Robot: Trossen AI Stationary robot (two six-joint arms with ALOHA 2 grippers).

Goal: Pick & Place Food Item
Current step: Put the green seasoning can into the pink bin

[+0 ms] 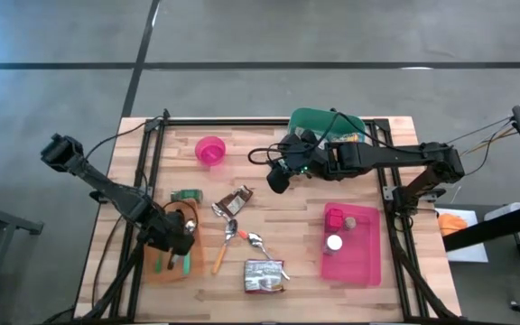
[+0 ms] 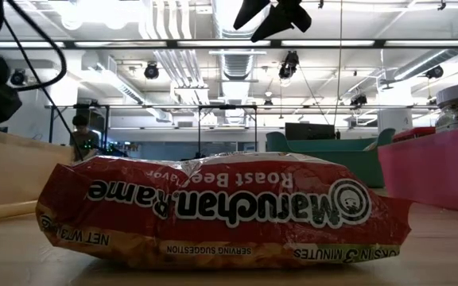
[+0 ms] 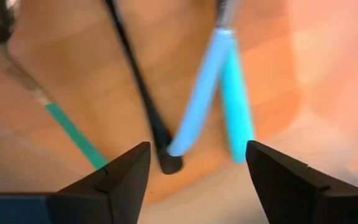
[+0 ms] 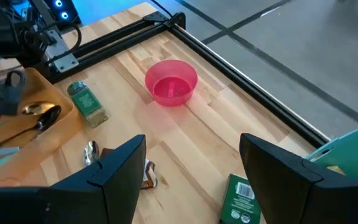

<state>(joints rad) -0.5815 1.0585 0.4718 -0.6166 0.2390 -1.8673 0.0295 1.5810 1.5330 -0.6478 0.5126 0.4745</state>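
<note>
A red ramen packet [image 1: 264, 275] [image 2: 221, 210] lies flat near the table's front edge. A green spice jar [image 1: 185, 196] [image 4: 87, 104] and a brown snack packet [image 1: 233, 200] lie on the wood left of centre. My left gripper [image 1: 177, 242] [image 3: 197, 149] hangs open over the orange tray [image 1: 156, 269], above utensils with light-blue handles [image 3: 207, 93], a black handle [image 3: 145, 93] and a teal one [image 3: 73, 130]; it holds nothing. My right gripper [image 1: 276, 181] [image 4: 191, 146] is open, raised above the table's middle, with nothing between its fingers.
A pink bowl [image 1: 210, 151] [image 4: 171, 82] stands at the far left of centre and a teal bin [image 1: 326, 122] at the far edge. A pink tray [image 1: 359, 266] with small containers is at the right. Spoons [image 1: 242, 236] lie mid-table. A green packet [image 4: 238, 199] lies below my right gripper.
</note>
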